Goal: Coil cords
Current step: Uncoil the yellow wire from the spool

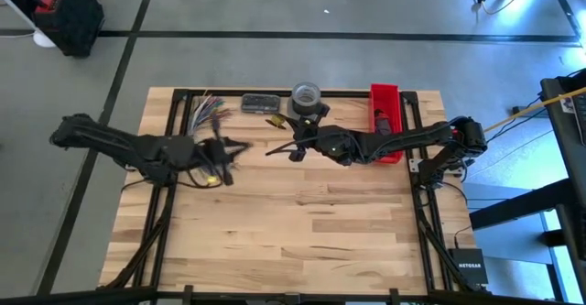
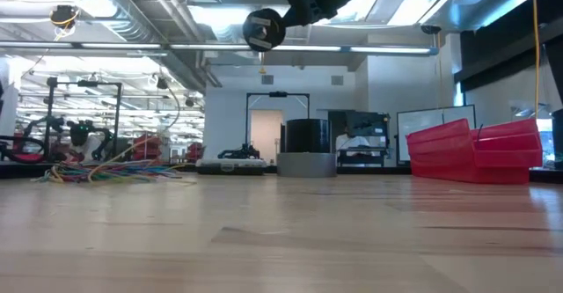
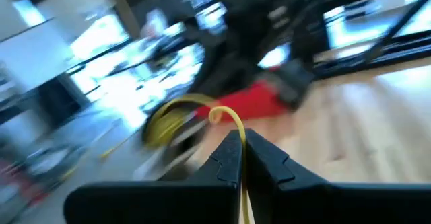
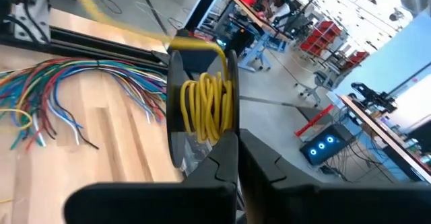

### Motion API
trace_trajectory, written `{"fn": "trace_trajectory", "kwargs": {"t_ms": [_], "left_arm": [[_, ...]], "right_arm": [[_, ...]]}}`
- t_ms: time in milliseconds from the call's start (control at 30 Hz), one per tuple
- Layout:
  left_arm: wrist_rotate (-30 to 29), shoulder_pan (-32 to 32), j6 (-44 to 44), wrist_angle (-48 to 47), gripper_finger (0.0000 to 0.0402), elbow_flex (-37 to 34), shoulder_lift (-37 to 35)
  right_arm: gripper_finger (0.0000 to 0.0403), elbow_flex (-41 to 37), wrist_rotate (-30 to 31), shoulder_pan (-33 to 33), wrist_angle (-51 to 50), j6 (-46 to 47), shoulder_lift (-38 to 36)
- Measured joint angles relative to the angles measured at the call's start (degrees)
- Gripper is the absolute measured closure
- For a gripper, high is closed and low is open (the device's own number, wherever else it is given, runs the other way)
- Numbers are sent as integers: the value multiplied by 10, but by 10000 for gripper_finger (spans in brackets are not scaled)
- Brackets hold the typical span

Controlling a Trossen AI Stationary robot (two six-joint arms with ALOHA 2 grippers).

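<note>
Cords (image 1: 210, 109) far-left, tape roll (image 1: 306, 93), red bin (image 1: 385, 120) beside arms

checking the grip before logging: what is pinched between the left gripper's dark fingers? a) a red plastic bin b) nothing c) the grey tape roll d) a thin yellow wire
d: in the left wrist view the left gripper is shut on a thin yellow wire that curls up out of its tips.

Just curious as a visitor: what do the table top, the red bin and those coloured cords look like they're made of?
Table top: pale wood strips, probably butcher block, going by the visible grain and joints.
Red bin: likely moulded plastic, with its smooth, uniform colour.
Cords: thin wires in glossy coloured, probably plastic, sleeves that bend freely.
</note>
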Motion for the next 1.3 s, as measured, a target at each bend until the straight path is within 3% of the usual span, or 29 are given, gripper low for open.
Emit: {"fn": "trace_trajectory", "kwargs": {"t_ms": [167,333,500,733,967,1167,1300], "left_arm": [[-152,-14,-52,-120,396,0,-48],[-165,13,-136,-240,398,0,-56],[-164,48,-207,-264,388,0,-42],[-103,75,-245,-284,316,0,-6],[33,92,-240,-302,261,0,37],[36,92,-159,-290,254,18,37],[35,92,-151,-270,254,31,37]], "right_arm": [[398,0,2,0,1,1,0],[398,0,2,0,2,0,0],[398,0,2,0,2,-2,0],[398,0,2,0,5,-2,0],[398,0,2,0,8,-2,0],[398,0,2,0,6,-2,0],[398,0,2,0,2,-2,0]]}}
